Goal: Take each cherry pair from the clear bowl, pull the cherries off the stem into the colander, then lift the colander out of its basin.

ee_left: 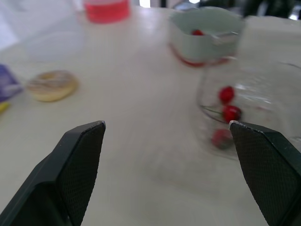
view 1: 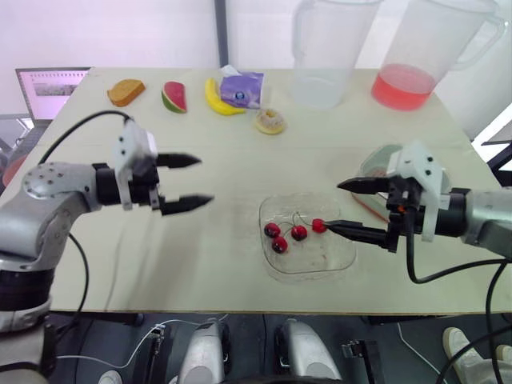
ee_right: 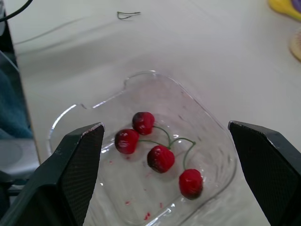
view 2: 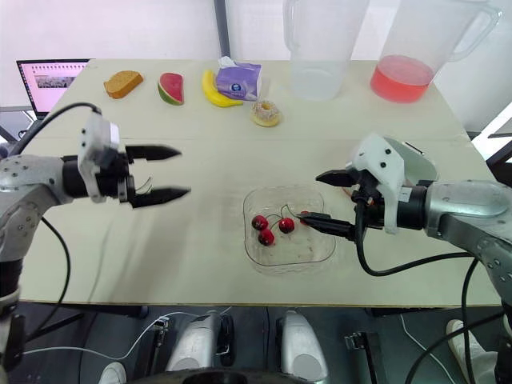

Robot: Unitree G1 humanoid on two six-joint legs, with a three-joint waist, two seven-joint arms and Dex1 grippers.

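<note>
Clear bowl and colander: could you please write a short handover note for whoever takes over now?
Left gripper open, left of the clear bowl.
Right gripper open at the bowl's right edge, holding nothing.
Four cherries on stems lie in the bowl. One cherry shows in the colander, which sits in its red basin.
Left: destem these, then lift the colander out.

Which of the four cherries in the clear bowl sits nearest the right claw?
The rightmost cherry, right beside the open right claw; the other three cherries cluster farther toward the robot's left in the clear bowl.
</note>
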